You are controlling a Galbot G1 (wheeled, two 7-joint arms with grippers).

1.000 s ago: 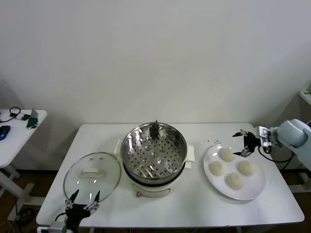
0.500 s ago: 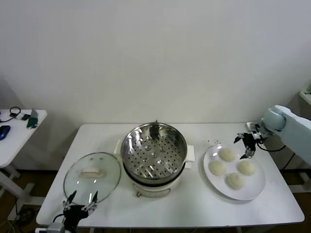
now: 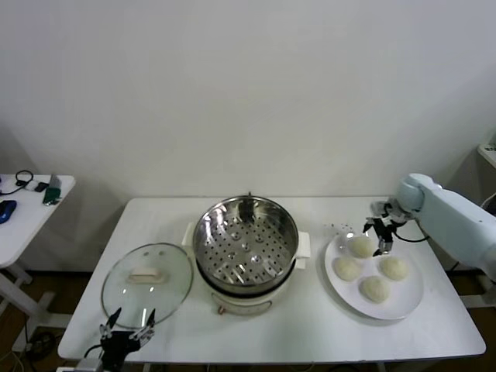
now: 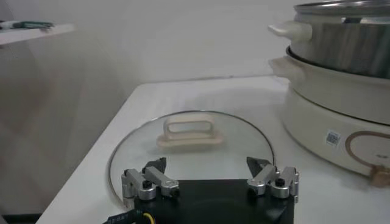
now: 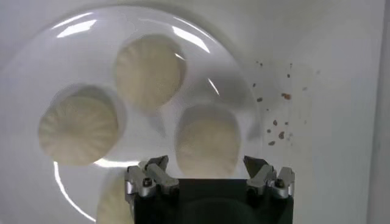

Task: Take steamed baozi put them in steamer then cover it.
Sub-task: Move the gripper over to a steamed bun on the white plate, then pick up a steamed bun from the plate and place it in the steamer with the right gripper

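Four cream-white baozi lie on a flat white plate (image 3: pixel 404 304) at the right; the nearest to the steamer is the left one. My right gripper (image 3: pixel 380 236) is open and hovers just above the back baozi, which shows between its fingertips in the right wrist view (image 5: pixel 207 146). The steamer (image 3: pixel 245 240), a shiny perforated basket on a cream base, stands mid-table with nothing in it. The glass cover (image 3: pixel 147 273) lies flat on the table to its left. My left gripper (image 3: pixel 124 327) is open and empty at the table's front edge, just in front of the cover (image 4: pixel 189 146).
Dark crumbs (image 3: pixel 339 227) lie on the table just behind the plate. A small white side table (image 3: pixel 31 198) with gadgets stands far left. The steamer base (image 4: pixel 341 122) rises close beside the cover. Bare tabletop lies in front of the steamer.
My right gripper has moved left from the plate's back right edge to over the back baozi. My left gripper has barely moved.
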